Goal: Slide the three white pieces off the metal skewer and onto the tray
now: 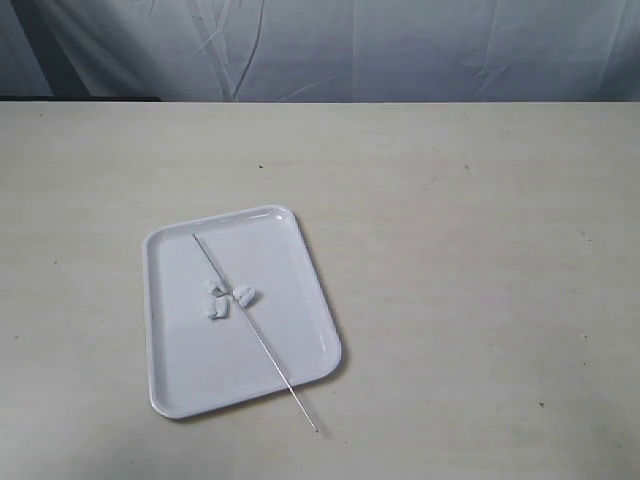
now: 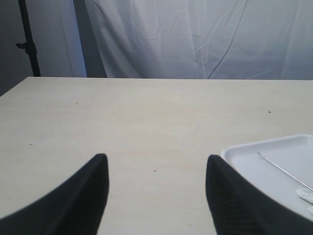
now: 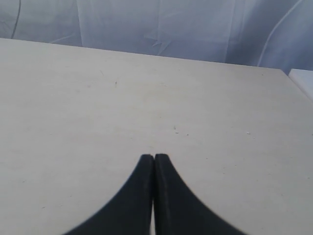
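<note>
The white tray lies left of centre on the table. Across it runs the thin metal skewer, one end on the tray's far part, its other end sticking out over the near right rim onto the table. The three white pieces lie clustered at mid-tray, touching or right beside the rod; whether any is threaded on it I cannot tell. No arm shows in the exterior view. My left gripper is open over bare table, with the tray and skewer to one side. My right gripper is shut on nothing.
The beige table stretches around the tray. A white cloth backdrop hangs behind the table's far edge. A dark stand rises beyond one table corner in the left wrist view.
</note>
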Motion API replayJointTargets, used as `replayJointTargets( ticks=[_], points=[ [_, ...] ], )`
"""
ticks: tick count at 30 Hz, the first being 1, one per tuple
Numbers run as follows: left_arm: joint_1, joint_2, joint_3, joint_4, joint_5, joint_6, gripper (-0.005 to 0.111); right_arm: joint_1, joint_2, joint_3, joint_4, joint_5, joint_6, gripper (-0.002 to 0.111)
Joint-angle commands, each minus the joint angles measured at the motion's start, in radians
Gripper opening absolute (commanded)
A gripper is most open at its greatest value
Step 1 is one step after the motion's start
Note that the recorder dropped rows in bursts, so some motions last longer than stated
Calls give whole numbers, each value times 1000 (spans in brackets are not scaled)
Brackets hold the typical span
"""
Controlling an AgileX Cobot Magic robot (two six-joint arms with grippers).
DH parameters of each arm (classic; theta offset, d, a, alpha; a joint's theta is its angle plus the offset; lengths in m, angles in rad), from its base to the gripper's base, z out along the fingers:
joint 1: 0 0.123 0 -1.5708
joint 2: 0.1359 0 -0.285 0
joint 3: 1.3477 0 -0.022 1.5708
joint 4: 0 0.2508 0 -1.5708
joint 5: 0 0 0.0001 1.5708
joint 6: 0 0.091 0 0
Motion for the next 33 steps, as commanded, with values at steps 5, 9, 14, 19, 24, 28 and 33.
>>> replayJointTargets(
  ticks=[5,9,14,19,24,28,33],
  points=[
    [-5,-3,2,-6,-26,8,56,18,-6,2,-3,9,-8,-1],
    [-5,-3,2,-6,-26,8,56,18,-6,2,-3,0,64,-1],
    [-5,-3,2,-6,-26,8,56,18,-6,2,-3,2,129,-1],
    [-5,-3,2,-6,-26,8,56,14,-6,2,-3,2,129,-1],
    [-5,-3,2,-6,-26,8,56,14,-6,2,-3,2,129,-1],
    [-5,-3,2,-6,-26,8,56,14,-6,2,-10,0,131,-1],
    [-5,-3,2,-6,-26,8,56,14,-6,2,-12,0,127,-1]
  ],
)
